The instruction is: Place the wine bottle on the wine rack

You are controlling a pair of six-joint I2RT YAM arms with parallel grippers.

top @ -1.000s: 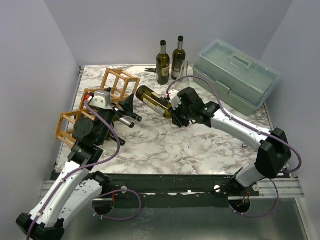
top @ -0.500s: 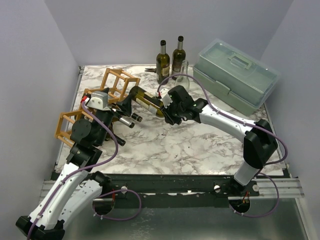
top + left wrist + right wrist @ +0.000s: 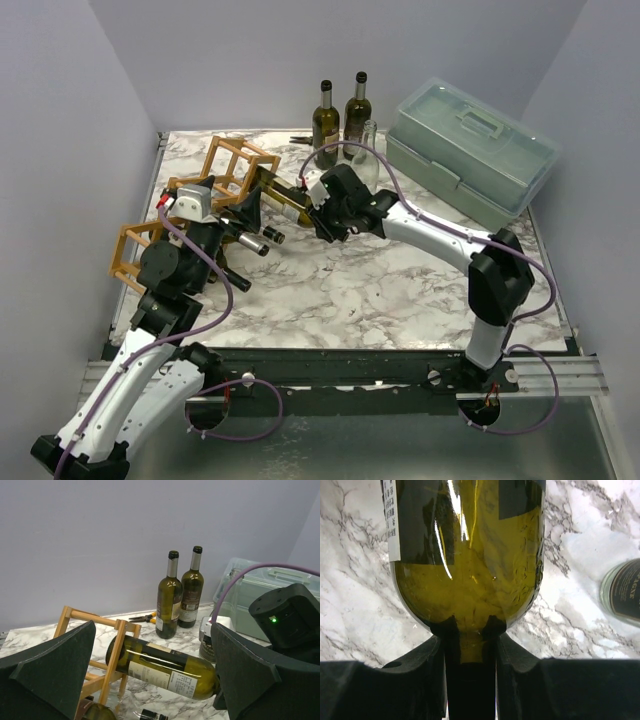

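Bottle (image 3: 160, 667) slid base-first into rack (image 3: 95, 618), horizontal; right pincer (image 3: 470, 647) pinches neck, left pincer (image 3: 152, 625) spread.

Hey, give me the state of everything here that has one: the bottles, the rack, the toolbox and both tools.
Wine bottle: lying level, held by its neck, base at a rack cell's opening.
Wine rack: standing, not held.
Right tool: shut on the wine bottle's neck.
Left tool: open, holding nothing.
Two back bottles: upright.
Toolbox: lid shut.
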